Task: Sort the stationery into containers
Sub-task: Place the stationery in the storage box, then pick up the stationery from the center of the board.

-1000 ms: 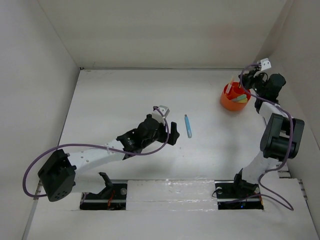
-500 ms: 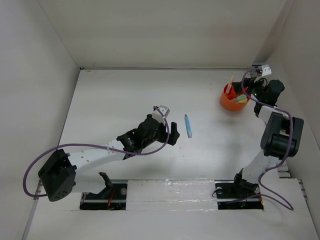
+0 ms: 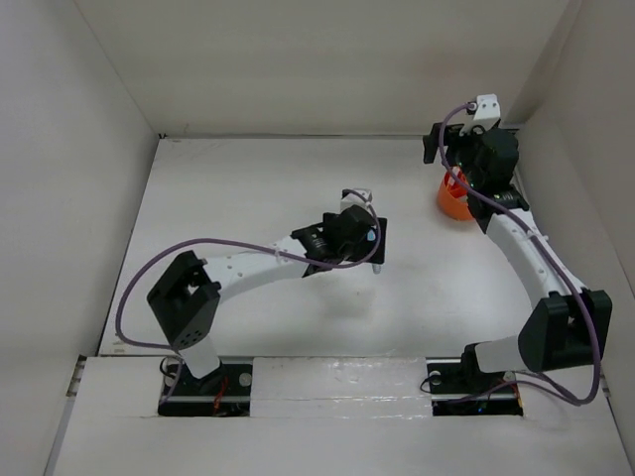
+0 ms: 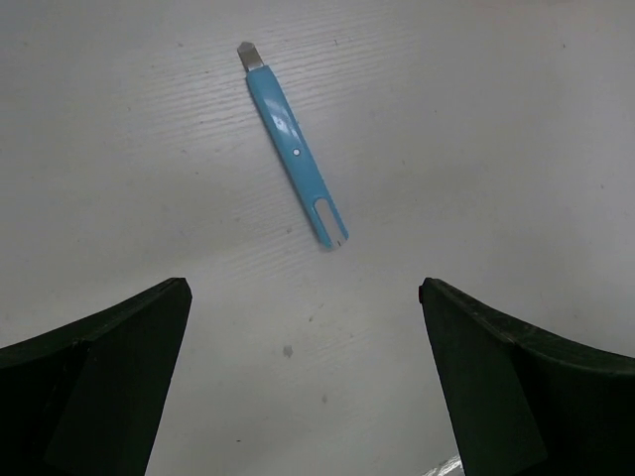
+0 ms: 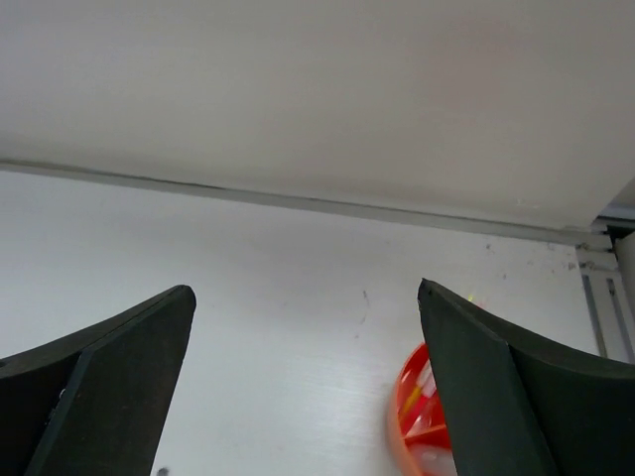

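A blue utility knife lies flat on the white table, just ahead of my left gripper (image 4: 303, 288), which is open and empty. In the top view that gripper (image 3: 367, 241) hangs over the knife, and only the knife's near tip (image 3: 377, 267) shows. The orange-red cup (image 3: 451, 201) stands at the back right. My right gripper (image 3: 451, 149) hovers above its far side, open and empty. In the right wrist view (image 5: 306, 290) the cup (image 5: 417, 416) peeks out beside the right finger, with yellow and red sticks inside.
White walls close in the table at the back (image 3: 327, 69), left and right. The back wall's foot (image 5: 298, 198) runs close ahead of the right gripper. The right arm's links (image 3: 526, 248) stretch along the right side.
The left arm reached forward and now covers the blue utility knife. The right gripper opened by the cup and swung from the cup's right side to above its back edge.
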`<state>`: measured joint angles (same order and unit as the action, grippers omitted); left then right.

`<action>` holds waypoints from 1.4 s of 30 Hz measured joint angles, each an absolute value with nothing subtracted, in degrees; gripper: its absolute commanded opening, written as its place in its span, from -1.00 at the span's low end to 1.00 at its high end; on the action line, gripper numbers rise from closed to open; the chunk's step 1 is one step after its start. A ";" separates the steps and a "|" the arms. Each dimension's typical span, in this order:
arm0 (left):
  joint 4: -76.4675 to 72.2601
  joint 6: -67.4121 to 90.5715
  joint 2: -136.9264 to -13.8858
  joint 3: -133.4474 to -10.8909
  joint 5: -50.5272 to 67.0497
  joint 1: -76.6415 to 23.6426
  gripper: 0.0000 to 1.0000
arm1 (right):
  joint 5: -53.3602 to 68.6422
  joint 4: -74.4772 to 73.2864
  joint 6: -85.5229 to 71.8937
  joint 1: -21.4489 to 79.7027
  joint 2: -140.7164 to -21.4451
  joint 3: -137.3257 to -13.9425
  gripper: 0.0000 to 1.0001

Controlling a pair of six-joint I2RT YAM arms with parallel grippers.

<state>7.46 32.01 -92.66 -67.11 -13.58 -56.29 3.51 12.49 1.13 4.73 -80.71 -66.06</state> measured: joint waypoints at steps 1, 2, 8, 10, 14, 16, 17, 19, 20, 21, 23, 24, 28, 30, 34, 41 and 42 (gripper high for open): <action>8.91 33.19 -94.63 -69.60 -14.02 -56.60 1.00 | 1.85 10.13 0.60 5.93 -79.55 -66.63 1.00; 10.39 34.37 -96.23 -71.57 -14.22 -56.75 1.00 | 0.75 8.27 0.14 6.39 -78.43 -66.78 1.00; 20.93 40.66 -108.66 -84.20 -17.34 -58.59 1.00 | -2.59 -0.64 -2.33 5.43 -75.70 -66.57 1.00; 24.93 42.83 -114.30 -90.15 -19.09 -59.59 1.00 | -2.37 -2.09 -2.85 5.69 -75.29 -66.35 1.00; 30.15 47.81 -123.20 -98.21 -21.78 -61.12 0.89 | -0.99 -2.92 -3.57 6.11 -73.71 -64.42 1.00; 31.88 49.71 -125.12 -98.54 -22.61 -61.54 0.87 | 0.10 -3.05 -4.05 6.31 -73.10 -63.64 1.00; 32.82 50.54 -125.89 -98.61 -22.90 -61.56 0.84 | 0.51 -2.98 -4.25 6.42 -72.88 -63.37 1.00; 34.52 51.70 -126.89 -99.59 -24.25 -61.41 0.76 | 1.52 -3.01 -4.54 6.74 -72.53 -62.94 1.00; 34.87 52.40 -127.09 -100.14 -24.32 -61.19 0.73 | 1.96 -3.03 -4.58 6.85 -72.40 -62.85 1.00; 35.07 53.06 -127.33 -100.49 -24.27 -60.93 0.53 | 2.28 -3.03 -4.71 7.05 -72.27 -62.81 1.00; 35.24 53.93 -127.76 -100.97 -24.27 -60.18 0.30 | 3.09 -3.01 -4.86 7.35 -71.77 -62.70 1.00; 35.42 54.17 -127.76 -100.99 -24.10 -59.70 0.23 | 3.46 -2.81 -4.97 7.53 -71.40 -62.50 1.00; 35.51 54.39 -127.96 -101.25 -23.55 -58.06 -0.09 | 5.06 -2.57 -5.54 7.84 -69.78 -61.76 1.00; 35.27 54.41 -128.14 -101.41 -23.27 -57.49 -0.73 | 6.07 -2.48 -5.89 7.88 -69.36 -61.76 0.98; 34.02 52.23 -128.18 -101.41 -21.45 -56.80 -1.00 | 8.80 -1.61 -6.52 7.46 -68.79 -61.12 0.98; 24.05 45.12 -121.64 -89.76 -21.80 -56.51 -1.00 | 21.61 6.55 -10.59 1.63 -71.94 -56.55 0.95; 22.11 43.94 -119.07 -85.86 -22.09 -56.53 -1.00 | 23.11 7.94 -11.05 1.17 -72.93 -55.70 0.95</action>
<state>22.11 43.94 -119.07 -85.86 -22.09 -56.53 23.11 7.94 -11.05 1.17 -72.93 -55.70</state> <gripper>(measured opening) 0.121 0.978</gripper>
